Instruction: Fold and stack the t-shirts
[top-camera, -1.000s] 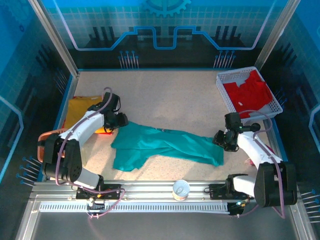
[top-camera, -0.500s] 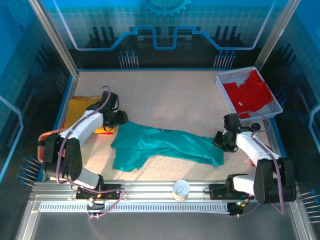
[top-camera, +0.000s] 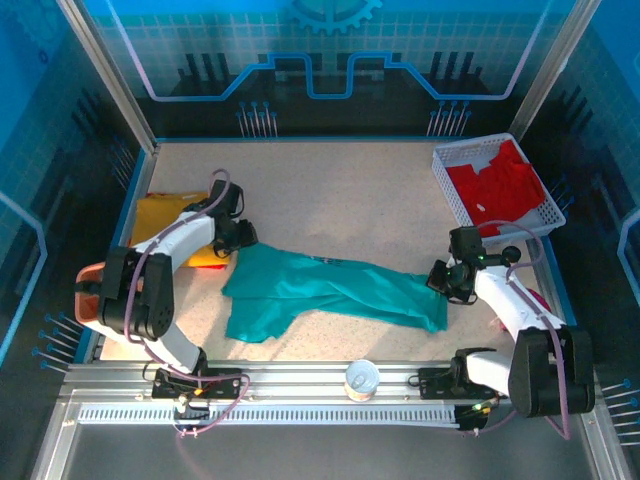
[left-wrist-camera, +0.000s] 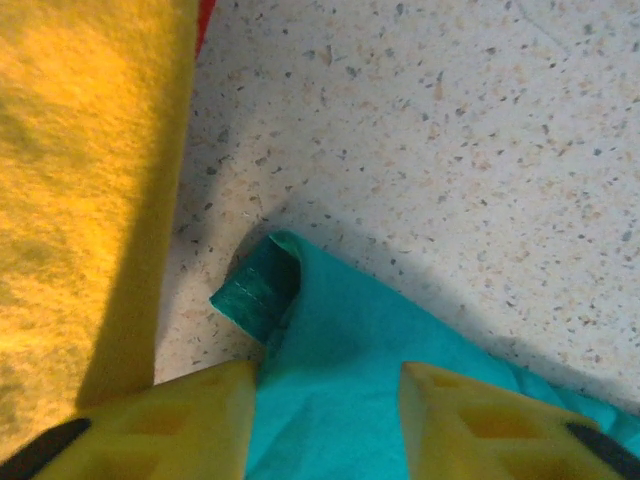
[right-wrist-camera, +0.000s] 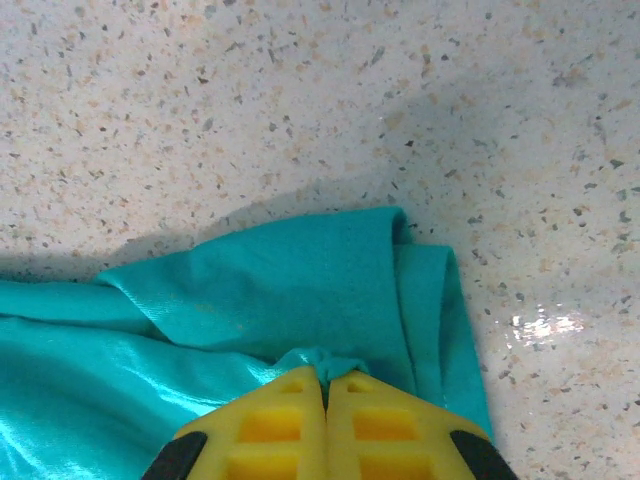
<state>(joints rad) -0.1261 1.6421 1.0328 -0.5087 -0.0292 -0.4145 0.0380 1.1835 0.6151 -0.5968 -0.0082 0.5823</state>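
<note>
The teal-green t-shirt (top-camera: 330, 290) lies crumpled across the middle of the table. My left gripper (top-camera: 238, 240) is open at its upper left corner, the yellow fingers (left-wrist-camera: 180, 425) straddling teal cloth (left-wrist-camera: 330, 400) near a curled hem (left-wrist-camera: 255, 290). My right gripper (top-camera: 443, 280) is shut on a pinch of the shirt's right edge (right-wrist-camera: 330, 358). The mustard-yellow t-shirt (top-camera: 165, 215) lies folded at the left, also the yellow cloth (left-wrist-camera: 80, 180) beside my left fingers. The red t-shirt (top-camera: 500, 185) sits in the basket.
The white mesh basket (top-camera: 447, 180) stands at the back right. A small round tub (top-camera: 361, 380) rests on the front rail. An orange-red object (top-camera: 92, 272) lies at the left edge beside the left arm.
The left arm's elbow has swung away from the left wall while its gripper stays at the shirt's corner. The right gripper has barely shifted.
</note>
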